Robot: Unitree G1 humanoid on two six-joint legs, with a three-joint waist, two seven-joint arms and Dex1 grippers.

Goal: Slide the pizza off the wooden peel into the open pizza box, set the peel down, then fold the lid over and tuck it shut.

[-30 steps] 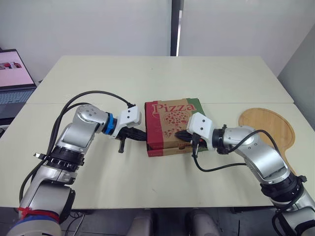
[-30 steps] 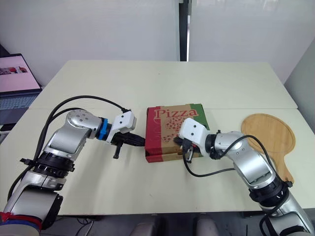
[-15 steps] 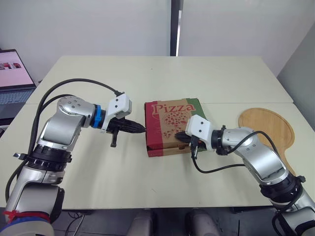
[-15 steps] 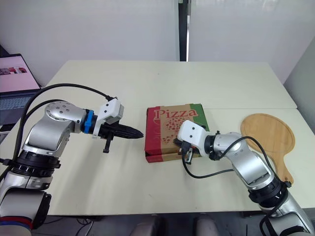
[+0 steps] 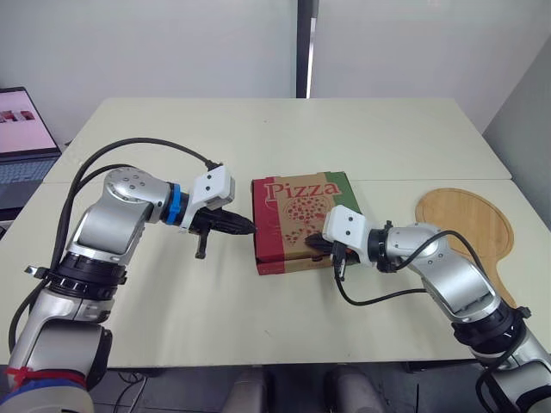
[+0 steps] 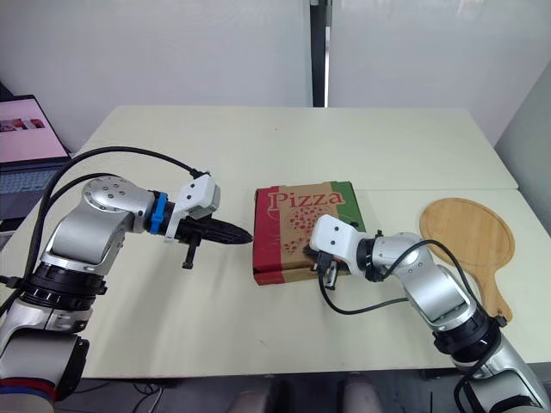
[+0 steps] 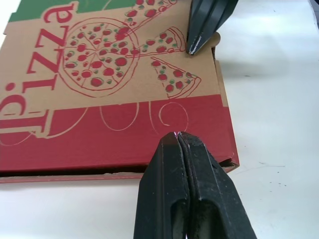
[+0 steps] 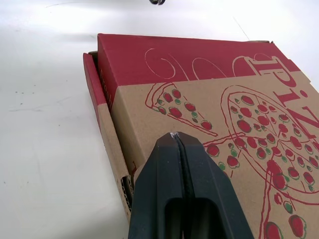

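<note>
The pizza box [image 5: 297, 211] lies with its lid down in the middle of the table, printed "Pizza" on top. My left gripper [image 5: 250, 227] is shut, its tip at the box's left edge, level with the lid. In the left wrist view its fingers [image 7: 169, 164] meet over the red side of the box [image 7: 99, 99]. My right gripper [image 5: 312, 244] is shut too, its tip resting on the lid near the front right. The right wrist view has that gripper [image 8: 174, 135] above the box's front edge. The wooden peel [image 5: 465, 228] lies bare on the table to the right.
A laptop [image 5: 21, 142] with its screen lit stands off the table's left side. A seam in the table runs behind the box. My right arm's cable loops over the table in front of the box.
My left arm lifted and its gripper rose from low beside the box to the lid's left edge. The right gripper stayed on the lid, barely moving.
</note>
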